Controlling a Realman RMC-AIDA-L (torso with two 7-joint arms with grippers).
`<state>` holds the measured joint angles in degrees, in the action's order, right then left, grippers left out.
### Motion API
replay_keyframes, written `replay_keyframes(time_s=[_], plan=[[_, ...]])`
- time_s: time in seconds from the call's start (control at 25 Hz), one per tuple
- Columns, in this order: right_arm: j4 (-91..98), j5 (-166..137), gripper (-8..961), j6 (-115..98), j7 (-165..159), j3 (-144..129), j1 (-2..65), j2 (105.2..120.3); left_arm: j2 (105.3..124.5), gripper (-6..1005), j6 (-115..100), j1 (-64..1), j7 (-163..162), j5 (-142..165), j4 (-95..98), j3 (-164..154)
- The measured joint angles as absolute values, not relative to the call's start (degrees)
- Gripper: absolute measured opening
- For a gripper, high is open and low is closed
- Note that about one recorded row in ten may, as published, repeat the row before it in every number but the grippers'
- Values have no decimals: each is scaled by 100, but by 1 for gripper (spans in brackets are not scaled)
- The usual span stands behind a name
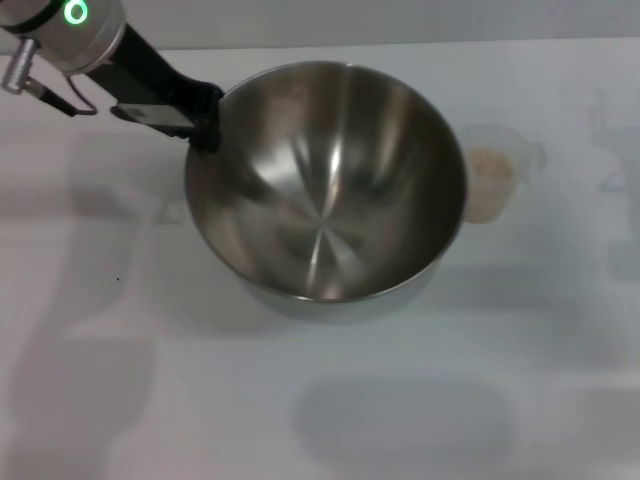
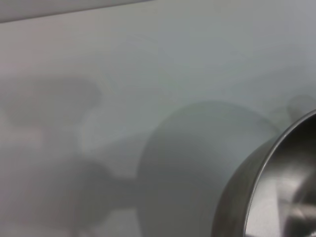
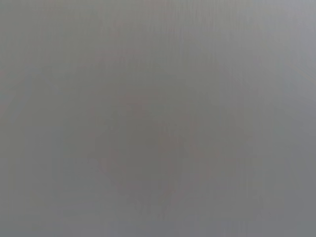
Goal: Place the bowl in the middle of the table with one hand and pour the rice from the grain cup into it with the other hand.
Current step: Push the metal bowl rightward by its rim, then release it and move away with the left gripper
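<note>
The bowl (image 1: 325,180) is held above the white tabletop (image 1: 150,380), wide and shiny, with nothing inside it but reflections. The left claw (image 1: 207,118) is clamped on the bowl's rim at its far-left edge, black fingers pinching the steel lip. The grain cup (image 1: 492,180) stands just beside the bowl on the opposite side from that claw, partly hidden behind the bowl's rim, with the pale rice (image 1: 490,168) visible through its clear wall. The tabletop around the bowl is plain and white, crossed only by soft grey shadows; a grey wall runs along its far edge. The left arm reaches down to the bowl at a slant, its green ring light (image 1: 76,13) glowing on the silver wrist. The left wrist view catches the bowl's outer wall (image 2: 237,197) and rim. The right claw is nowhere to be seen
</note>
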<state>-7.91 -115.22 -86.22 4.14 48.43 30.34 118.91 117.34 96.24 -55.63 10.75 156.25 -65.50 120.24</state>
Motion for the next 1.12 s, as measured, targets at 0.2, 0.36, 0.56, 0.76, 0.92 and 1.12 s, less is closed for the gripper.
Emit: replay_keyframes(time_s=[0.2,0.36,0.56,0.76,0.92,1.12], plan=[[-791,-11522,506,-8623,414,4843,3055,11890,11789,62,9457,-5652,1078,15430,-6438,12006],[-791,-11522,507,-8623,422,4843,3067,11887,11825,69,9161,-5783,1080,15291,-6034,11929],[-791,-11522,506,-8623,440,4843,3070,11884,11821,77,8685,-6000,1081,15205,-5362,11786],[-783,-11522,507,-8622,443,4843,3069,11882,11818,86,8504,-6052,1081,15220,-5221,11693],[-782,-11522,507,-8622,444,4843,3068,11883,11817,92,8454,-6054,1082,15243,-5202,11590],[-782,-11522,506,-8622,446,4843,3067,11882,11797,101,8352,-6056,1081,15278,-5082,11521]])
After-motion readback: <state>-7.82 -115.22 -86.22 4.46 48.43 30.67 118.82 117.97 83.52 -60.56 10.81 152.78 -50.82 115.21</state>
